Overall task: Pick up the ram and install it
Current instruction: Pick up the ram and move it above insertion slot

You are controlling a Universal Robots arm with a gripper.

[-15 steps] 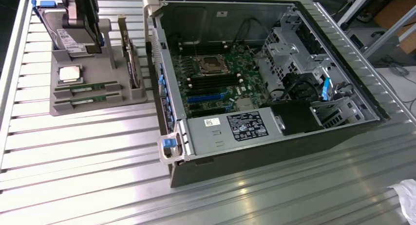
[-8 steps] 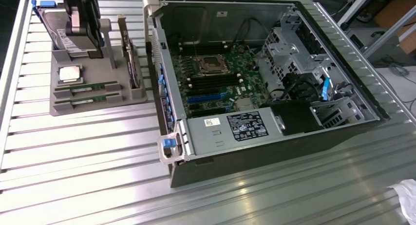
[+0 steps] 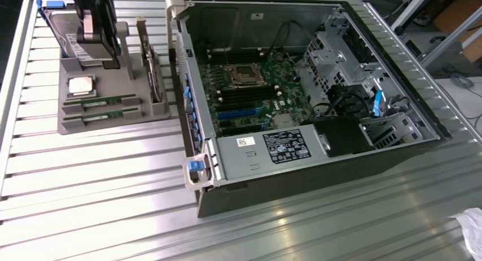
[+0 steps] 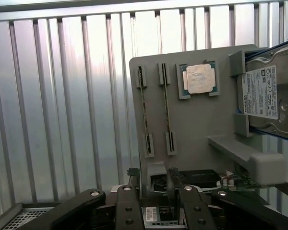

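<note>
The jaws hang spread over the grey tray on the worktop — by its hard drive. Two ram sticks sit slotted there.

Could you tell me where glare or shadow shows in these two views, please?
Exterior view: strong glare washes out the table beside the tray, and the case interior is dim. Wrist view: the table ribs shine, the processor catches light, and the gripper is a dark shape.
</note>
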